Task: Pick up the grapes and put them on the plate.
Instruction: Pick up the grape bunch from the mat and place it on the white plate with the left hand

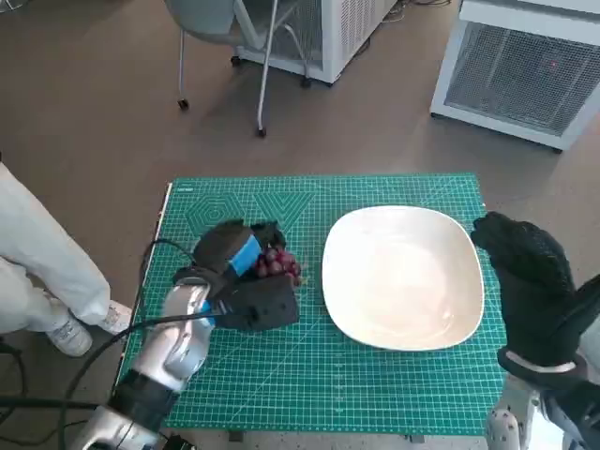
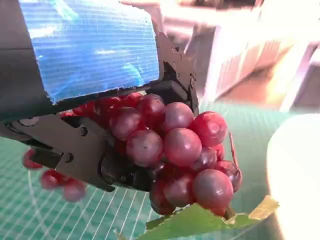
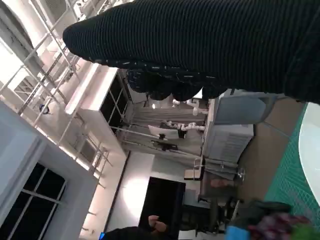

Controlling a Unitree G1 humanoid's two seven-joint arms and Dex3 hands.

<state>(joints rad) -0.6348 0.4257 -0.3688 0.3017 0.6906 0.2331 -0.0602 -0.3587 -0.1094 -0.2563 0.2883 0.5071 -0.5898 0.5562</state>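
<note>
A bunch of red grapes (image 1: 278, 263) lies left of the middle of the green cutting mat (image 1: 375, 394). My left hand (image 1: 239, 277) is closed around it. In the left wrist view the grapes (image 2: 175, 150) sit between the black fingers (image 2: 85, 150) under the blue-taped back (image 2: 85, 65), with a green leaf (image 2: 200, 222) below them. The white plate (image 1: 403, 277) stands just right of the grapes, with nothing on it. My right hand (image 1: 530, 281) hovers at the plate's right rim, holding nothing. The right wrist view shows the glove (image 3: 200, 45) and, far off, the grapes (image 3: 272, 227).
A person's white trouser leg (image 1: 37, 253) and shoe (image 1: 70, 333) are left of the table. A wheeled chair (image 1: 234, 56) and white cabinets (image 1: 525, 66) stand on the floor beyond the mat. A black cable (image 1: 141, 309) loops beside my left forearm.
</note>
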